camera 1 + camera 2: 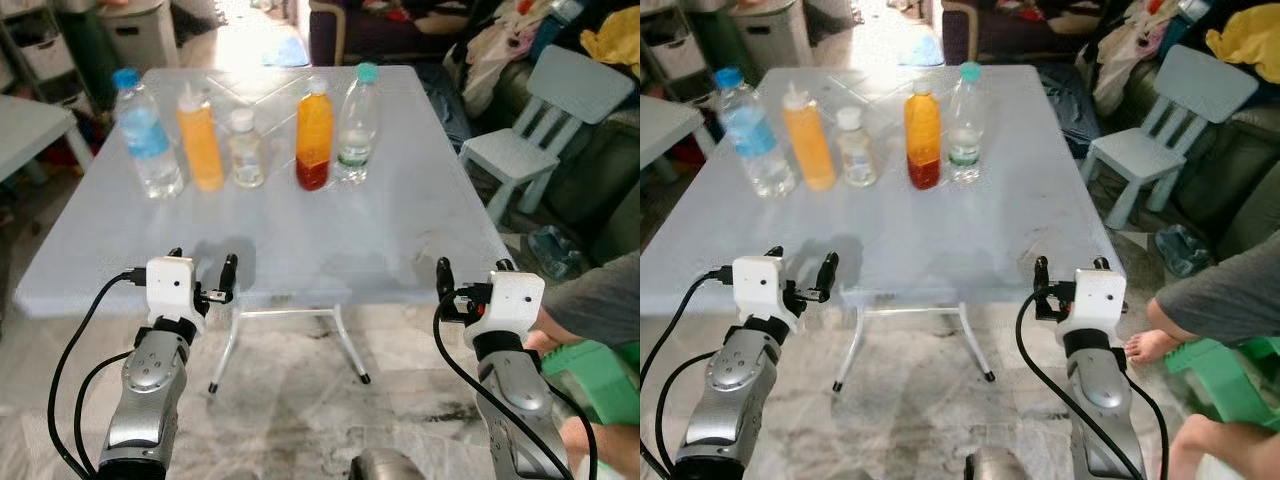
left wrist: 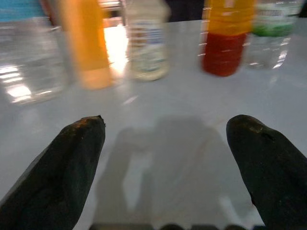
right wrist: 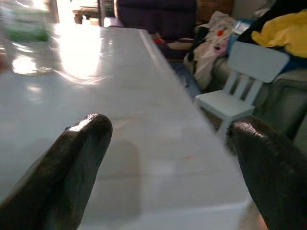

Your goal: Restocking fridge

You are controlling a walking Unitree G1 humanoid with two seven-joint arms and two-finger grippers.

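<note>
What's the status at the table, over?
Left gripper and right gripper open, empty, at table's near edge. Five bottles standing in a row across it, untouched. Person's leg close on the right.

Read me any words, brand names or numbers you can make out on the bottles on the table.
None can be read.
Blue-capped water bottle: blue label, print too blurred.
Small clear bottle: pale label, text too small.
Teal-capped bottle: green band, lettering unreadable.
Orange squeeze bottle: no label seen.
Orange-and-red drink bottle: no label seen.

Five bottles [image 1: 245, 148], one table [image 1: 400, 230]
</note>
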